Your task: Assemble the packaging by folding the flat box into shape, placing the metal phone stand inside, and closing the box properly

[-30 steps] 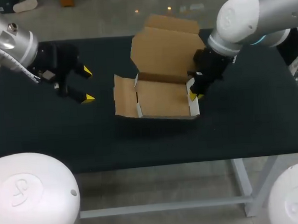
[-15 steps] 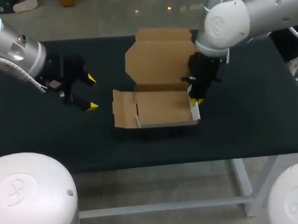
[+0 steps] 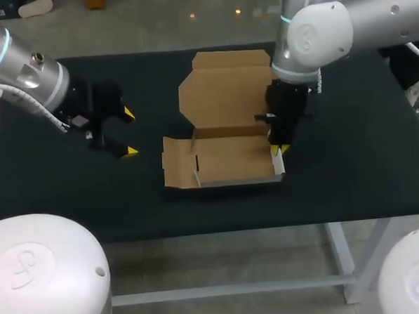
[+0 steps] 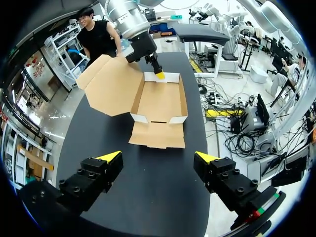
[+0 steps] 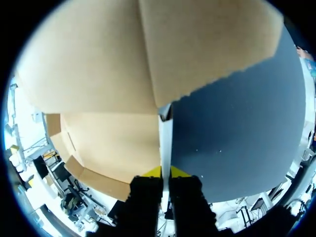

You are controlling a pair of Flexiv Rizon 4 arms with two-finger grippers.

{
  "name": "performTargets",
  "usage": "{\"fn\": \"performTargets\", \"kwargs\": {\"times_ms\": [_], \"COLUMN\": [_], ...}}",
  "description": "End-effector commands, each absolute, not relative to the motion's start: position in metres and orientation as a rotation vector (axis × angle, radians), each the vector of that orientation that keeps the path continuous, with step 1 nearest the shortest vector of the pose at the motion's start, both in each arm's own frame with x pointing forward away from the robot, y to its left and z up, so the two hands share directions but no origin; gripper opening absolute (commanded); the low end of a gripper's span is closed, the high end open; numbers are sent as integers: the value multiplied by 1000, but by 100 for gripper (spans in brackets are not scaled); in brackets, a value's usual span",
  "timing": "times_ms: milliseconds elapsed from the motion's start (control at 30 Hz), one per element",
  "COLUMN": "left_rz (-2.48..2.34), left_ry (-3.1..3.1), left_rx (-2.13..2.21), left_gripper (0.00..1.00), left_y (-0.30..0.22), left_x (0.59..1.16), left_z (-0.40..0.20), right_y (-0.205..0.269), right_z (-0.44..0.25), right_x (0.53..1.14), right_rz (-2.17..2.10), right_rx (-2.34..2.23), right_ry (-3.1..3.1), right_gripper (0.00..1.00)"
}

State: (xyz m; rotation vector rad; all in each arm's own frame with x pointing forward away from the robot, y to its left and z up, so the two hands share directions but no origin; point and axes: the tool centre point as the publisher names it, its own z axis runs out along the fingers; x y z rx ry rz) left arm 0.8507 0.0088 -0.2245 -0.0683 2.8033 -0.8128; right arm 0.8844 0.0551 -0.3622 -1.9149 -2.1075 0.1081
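Right now your right tool [image 3: 279, 150] pinches the right edge of the half-folded box [image 3: 231, 159], lid [image 3: 227, 93] raised, on the desk [image 3: 350, 164]; your left tool [image 3: 129, 133] hangs wide open, well apart to its left

The box [image 3: 227, 159] is plain brown cardboard, half formed into a shallow open tray, and sits near the middle of the dark table [image 3: 351, 171]. Its wide lid [image 3: 227, 93] stands open from the rear edge, tilted back. The left side flap [image 3: 175, 162] lies spread flat on the table, unfolded. The right side wall [image 3: 278, 164], white along its edge, stands upright, pinched between the fingers of the right gripper [image 3: 279, 150].
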Motion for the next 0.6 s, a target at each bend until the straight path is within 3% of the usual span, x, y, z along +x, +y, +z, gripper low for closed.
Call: {"fn": "performTargets", "kwargs": {"times_ms": [33, 600], "left_rz": [-805, -805], "left_ry": [2811, 2811], "left_rx": [-69, -69], "left_gripper": [100, 100], "left_y": [8, 8], "left_x": [853, 853], "left_z": [-224, -224], "right_y": [60, 73], "right_z": [-362, -376], "right_x": [889, 895], "right_rz": [144, 214], "right_rx": [-1905, -1911], "right_ry": [-2104, -2037], "right_gripper": [0, 0]}}
